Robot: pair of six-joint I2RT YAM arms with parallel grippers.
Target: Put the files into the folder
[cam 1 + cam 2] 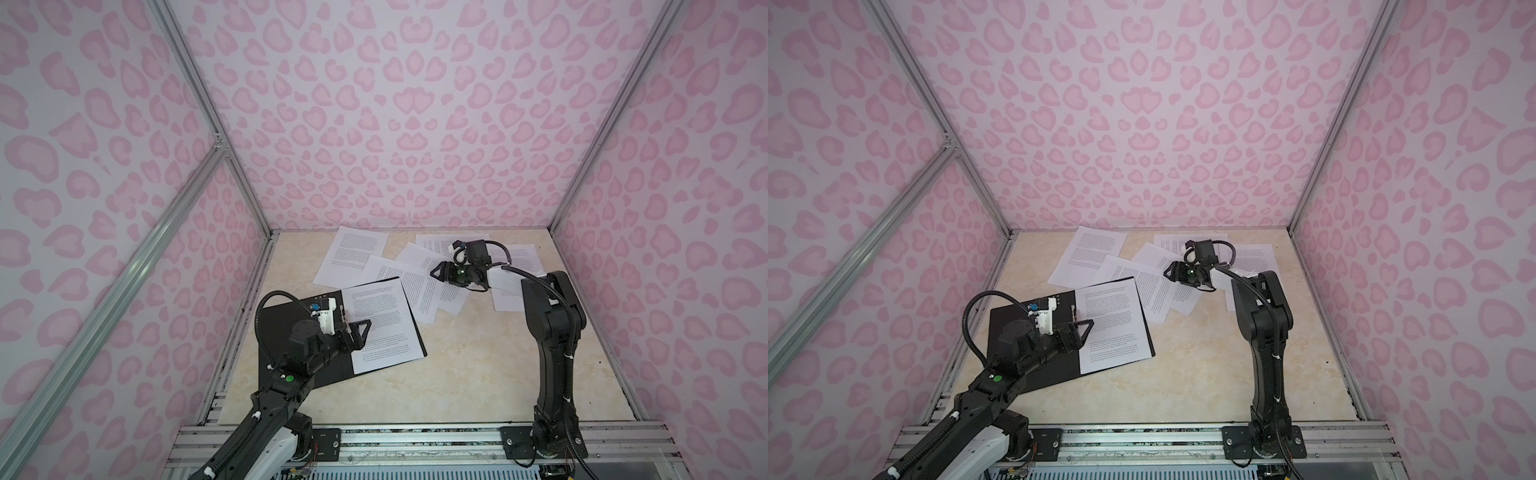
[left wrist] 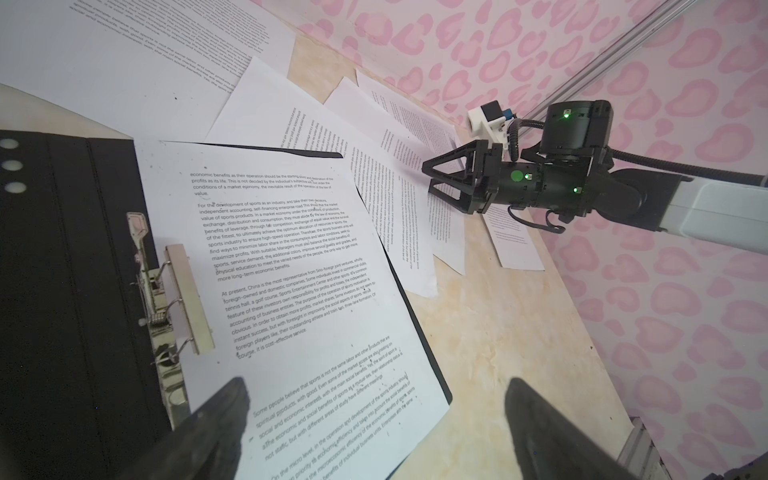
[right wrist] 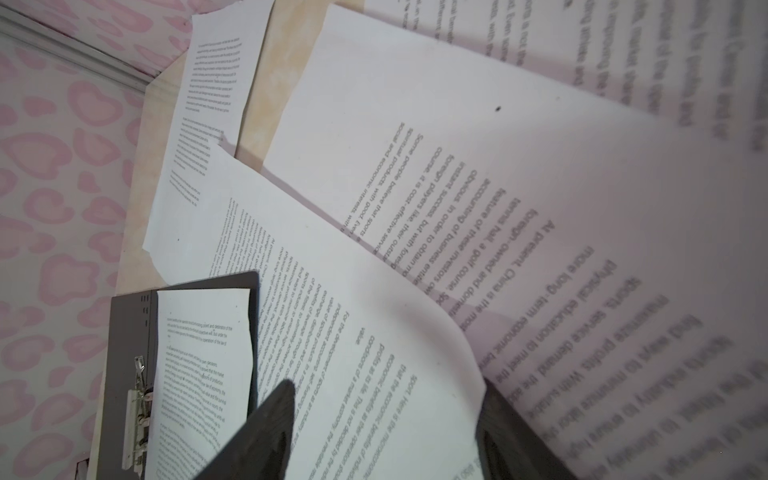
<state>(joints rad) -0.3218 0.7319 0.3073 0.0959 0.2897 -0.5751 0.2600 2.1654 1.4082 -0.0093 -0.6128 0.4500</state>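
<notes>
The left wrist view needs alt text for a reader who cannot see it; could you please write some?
An open black folder holds one printed sheet by its metal clip, framed by the open left gripper. Beyond, more sheets lie fanned on the beige table, the right gripper above them.

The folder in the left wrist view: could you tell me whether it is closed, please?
No, the folder lies open, its black inside and metal clip showing, with a printed sheet resting on it.
</notes>
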